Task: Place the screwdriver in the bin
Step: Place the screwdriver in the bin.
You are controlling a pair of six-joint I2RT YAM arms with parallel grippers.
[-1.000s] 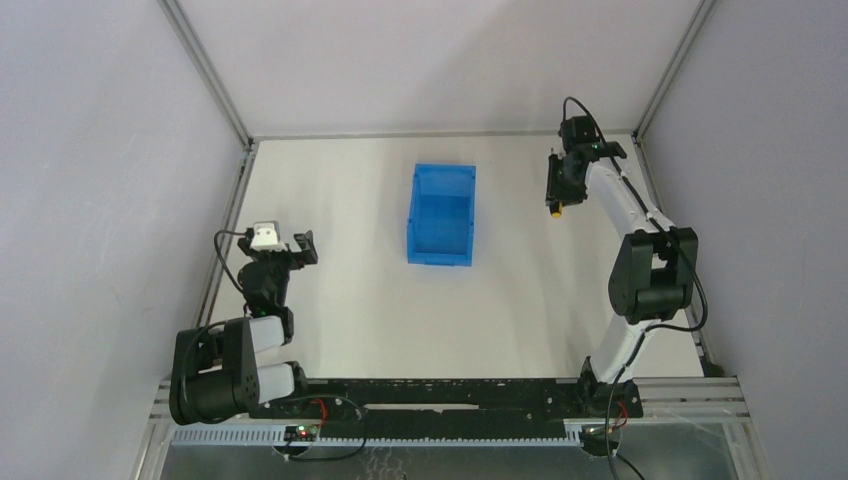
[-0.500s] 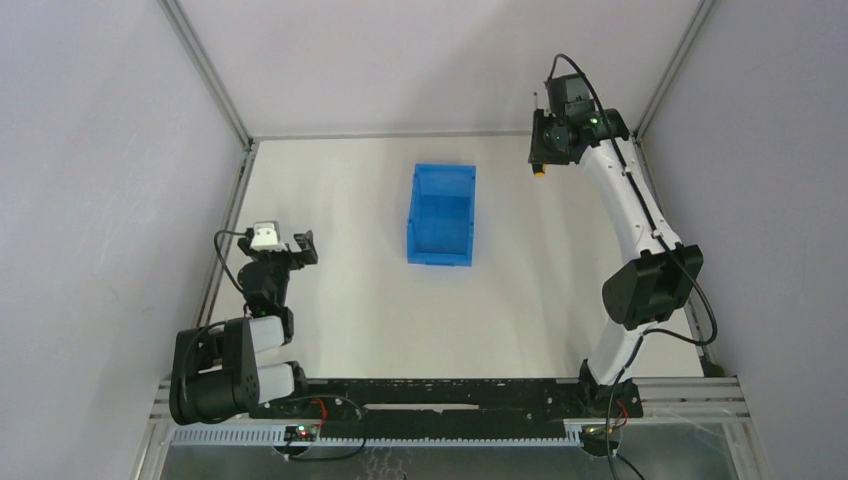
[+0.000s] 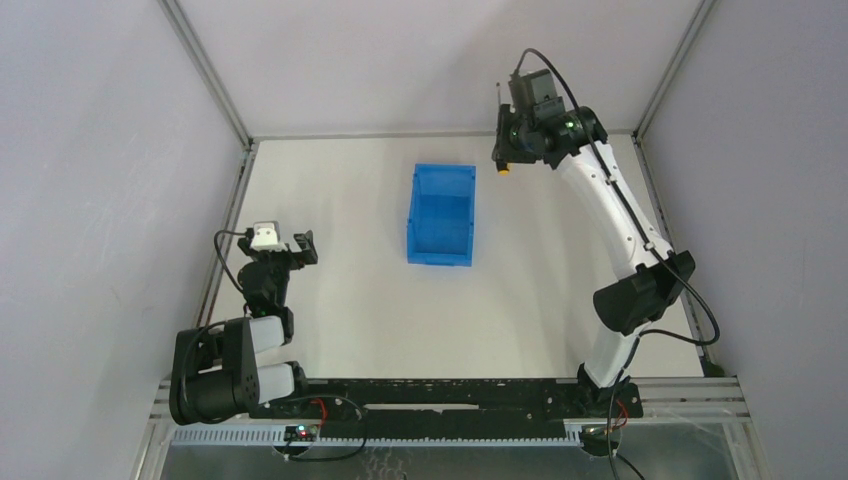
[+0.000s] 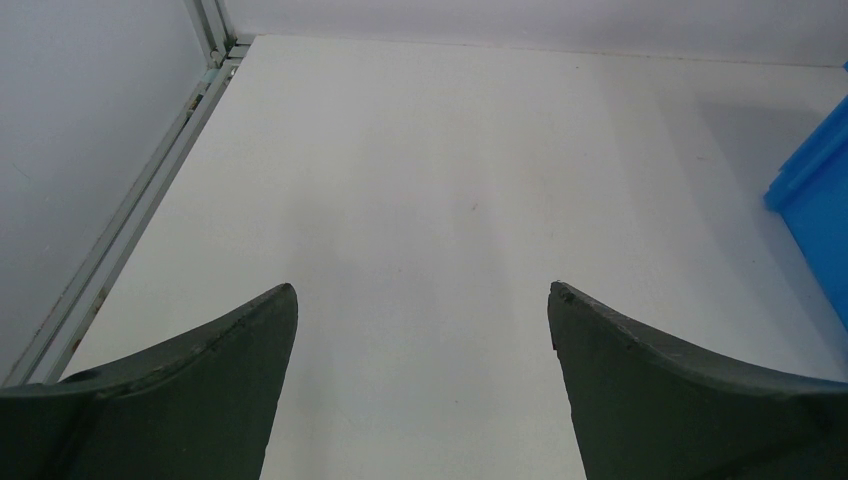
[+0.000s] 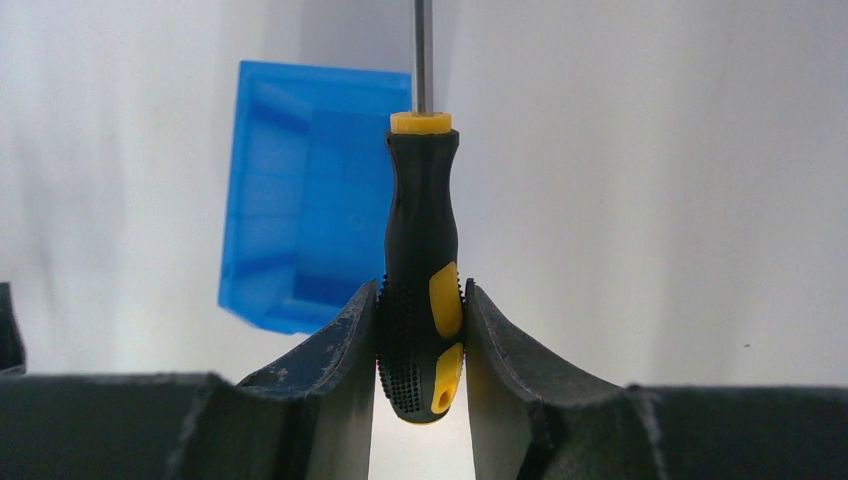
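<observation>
Blue plastic dominates the middle of the white surface (image 3: 350, 300), where the bin (image 3: 441, 172) stands upright with its long side running from 12 to 6 o'clock in the top view. Inside it, only its own blue floor and walls show. The screwdriver (image 5: 420, 200) is outside the bin, gripped in the right pincer (image 5: 420, 292), whose two dark fingers press on either side of the lower, ribbed part of the black and yellow-orange handle. Its thin metal shaft points straight up in the right wrist view and runs out of the top of that view. Seen from above, the right pincer (image 3: 505, 155) sits at about 1 o'clock from the bin, just beside its far right corner, with a spot of the screwdriver's (image 3: 503, 168) yellow showing beneath it. The left pincer (image 4: 422, 290) is spread wide with nothing between its fingers, over bare surface at about 8 o'clock from the bin and well apart from it. A corner of the bin (image 4: 815, 190) shows at 3 o'clock in its wrist view.
</observation>
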